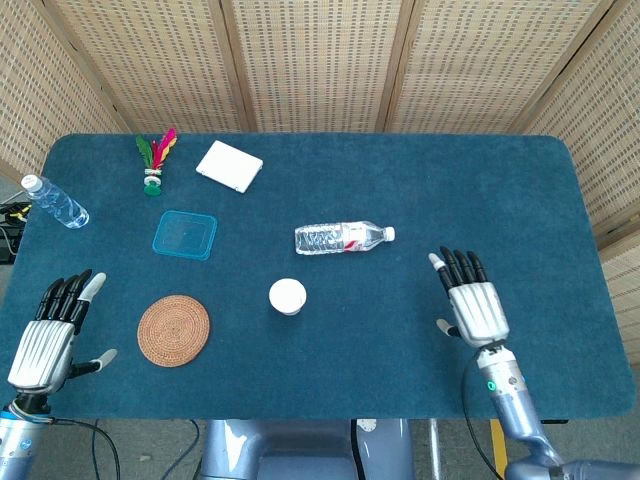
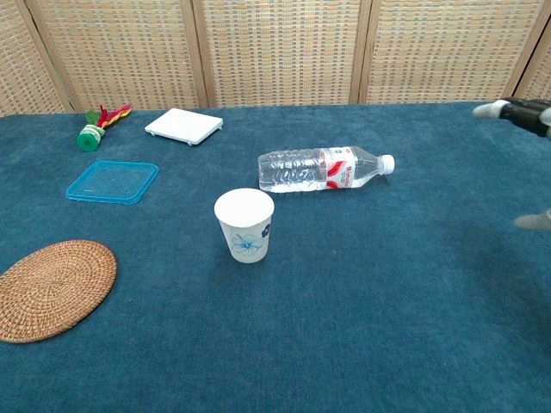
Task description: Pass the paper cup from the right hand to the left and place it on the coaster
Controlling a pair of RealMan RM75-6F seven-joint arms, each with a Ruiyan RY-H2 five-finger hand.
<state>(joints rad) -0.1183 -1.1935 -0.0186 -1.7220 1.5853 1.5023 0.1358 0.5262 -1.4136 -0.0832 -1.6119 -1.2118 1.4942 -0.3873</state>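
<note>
Standing upright on the blue counter (image 1: pixel 500 180), the paper cup (image 1: pixel 287 296) rests free of either hand, a little in front of a clear water bottle (image 1: pixel 343 237) that lies on its side with its white cap pointing toward the robot's right. The cup carries a small blue flower print, seen in the chest view. The woven coaster (image 1: pixel 174 329) lies flat to the cup's left, apart from it and with nothing on it. The right hand (image 1: pixel 474 304) hovers well off to the right of the cup, palm down, fingers spread apart and holding nothing; in the chest view only its fingertips show at the right edge. The left hand (image 1: pixel 44 342) sits near the front-left corner of the counter, beside the coaster but not touching it, fingers likewise extended and apart, gripping nothing. Behind the coaster lies a blue square lid (image 1: pixel 184 235). Farther back are a white flat box (image 1: pixel 229 165) and a feathered shuttlecock (image 1: pixel 154 160), and a second small bottle (image 1: pixel 56 202) stands at the counter's left edge.
</note>
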